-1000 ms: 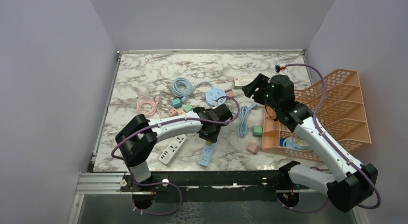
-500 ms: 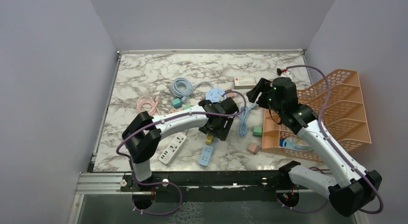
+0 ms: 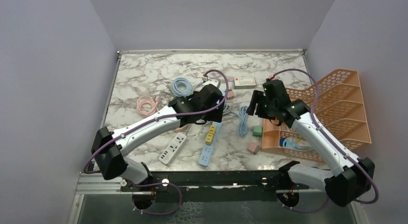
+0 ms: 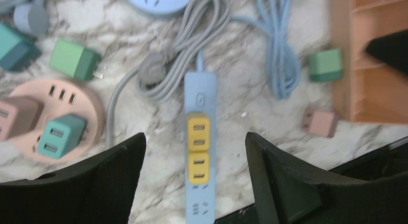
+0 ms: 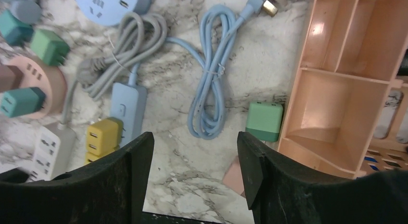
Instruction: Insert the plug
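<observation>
Lifting off the pale blue plastic power strip [image 4: 199, 91], the left gripper [image 4: 193, 137] is hanging wide open, empty — two yellow cube plugs [image 4: 197, 132] are sitting in its sockets. Beyond, the right gripper [image 5: 195, 137] is hovering spread and empty; confirming flush seating seems wise.

Top view high, from behind; wrist views close, downward; blue power strip [image 4: 199, 95] common to all three

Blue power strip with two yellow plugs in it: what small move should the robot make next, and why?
Probably lower the right pincer onto the green adapter near it: that pincer hangs open and empty, and the blue strip shows a free socket beyond its two yellow plugs.
</observation>
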You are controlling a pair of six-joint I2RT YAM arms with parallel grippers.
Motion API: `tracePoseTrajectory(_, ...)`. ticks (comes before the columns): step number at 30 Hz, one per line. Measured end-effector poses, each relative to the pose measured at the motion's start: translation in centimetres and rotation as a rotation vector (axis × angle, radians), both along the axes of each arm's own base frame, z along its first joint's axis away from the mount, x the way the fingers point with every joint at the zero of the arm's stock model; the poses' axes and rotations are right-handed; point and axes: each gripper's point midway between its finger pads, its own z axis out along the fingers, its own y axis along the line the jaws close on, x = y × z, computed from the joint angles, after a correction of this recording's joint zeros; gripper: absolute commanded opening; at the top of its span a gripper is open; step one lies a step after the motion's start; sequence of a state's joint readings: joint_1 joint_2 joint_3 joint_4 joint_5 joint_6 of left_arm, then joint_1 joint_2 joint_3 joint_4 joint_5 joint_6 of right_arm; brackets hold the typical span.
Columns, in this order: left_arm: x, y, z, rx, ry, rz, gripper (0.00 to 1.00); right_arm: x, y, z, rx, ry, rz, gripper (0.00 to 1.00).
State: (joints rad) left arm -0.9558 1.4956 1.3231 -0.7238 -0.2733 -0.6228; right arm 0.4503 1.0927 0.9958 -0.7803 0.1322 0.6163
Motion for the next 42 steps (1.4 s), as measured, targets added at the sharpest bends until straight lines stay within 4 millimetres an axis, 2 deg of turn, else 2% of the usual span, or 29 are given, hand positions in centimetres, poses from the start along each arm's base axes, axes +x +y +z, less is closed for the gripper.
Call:
tracePoseTrajectory(2,0.7,-0.5,1.6,-0.086,-0.067,0.01,0.77,-0.3,0.3,-1.7,-0.022,0.07,0.023,0.6)
tracePoseTrajectory(6,2.1,-2.4,5.4,-0.281,-0.2,0.014,0.76,-0.7,0.2,-4.5,-0.076,0.181,0.038,0.45)
tracePoseTrajectory(10,3.0,-3.8,7.1,-0.399,-0.266,0.025,0.77,-0.8,-0.1,-6.3,-0.119,0.241,0.042,0.45)
tracePoseTrajectory(14,3.2,-4.3,7.2,-0.44,-0.28,0.031,0.77,-1.1,-0.7,-8.5,-0.176,0.307,0.032,0.54)
tracePoseTrajectory(17,3.4,-4.5,7.6,-0.455,-0.291,0.03,0.77,-1.3,-1.5,-10.3,-0.233,0.358,0.02,0.57)
tracePoseTrajectory(21,3.5,-4.7,7.8,-0.47,-0.3,0.031,0.77,-1.1,-2.4,-12.0,-0.302,0.394,-0.004,0.57)
tracePoseTrajectory(26,3.5,-4.6,7.3,-0.464,-0.296,0.031,0.77,-0.5,-2.9,-13.6,-0.349,0.412,-0.019,0.51)
tracePoseTrajectory(33,3.4,-4.5,6.9,-0.459,-0.291,0.034,0.77,0.1,-3.4,-13.9,-0.382,0.399,-0.038,0.56)
tracePoseTrajectory(38,3.4,-4.4,6.6,-0.459,-0.284,0.042,0.77,-0.1,-3.1,-14.0,-0.367,0.399,-0.021,0.49)
tracePoseTrajectory(42,3.4,-4.4,6.4,-0.467,-0.278,0.052,0.77,-1.2,-2.2,-13.8,-0.306,0.418,0.031,0.46)
